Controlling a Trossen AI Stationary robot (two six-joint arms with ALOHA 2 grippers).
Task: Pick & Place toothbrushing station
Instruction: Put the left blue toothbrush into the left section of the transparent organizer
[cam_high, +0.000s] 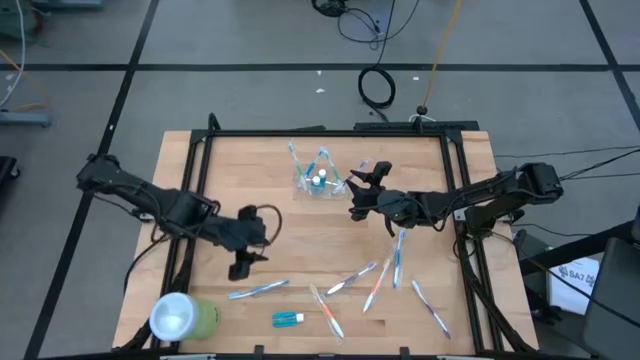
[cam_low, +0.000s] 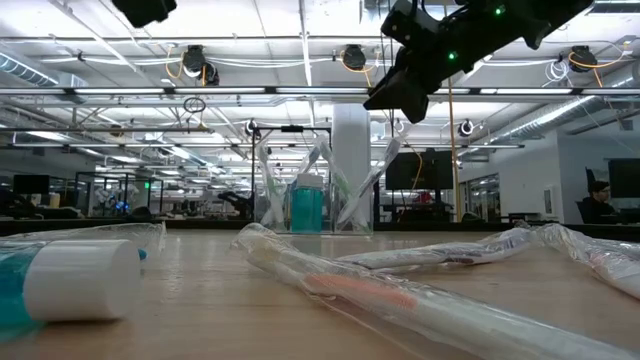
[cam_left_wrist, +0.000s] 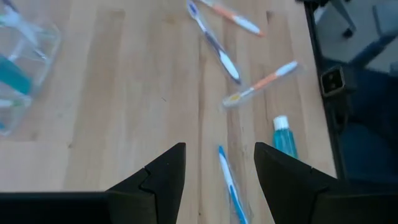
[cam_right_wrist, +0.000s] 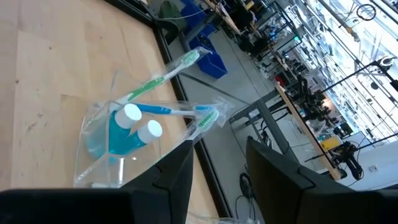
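The clear plastic cup (cam_high: 318, 181) stands upright on its base on the far middle of the wooden table, and holds toothbrushes and small teal toothpaste tubes. It also shows in the low view (cam_low: 305, 200) and the right wrist view (cam_right_wrist: 121, 146). My right gripper (cam_high: 356, 193) hangs open just right of the cup, above the table, and touches nothing. My left gripper (cam_high: 241, 268) is open and empty above the table's left middle. A wrapped blue toothbrush (cam_left_wrist: 229, 183) lies on the table beyond its fingers.
Several wrapped toothbrushes (cam_high: 375, 280) lie loose on the near right of the table. A teal toothpaste tube (cam_high: 288, 319) lies near the front edge. A light-green cup (cam_high: 182, 317) stands upright at the near left corner. A black frame (cam_high: 330, 132) borders the table.
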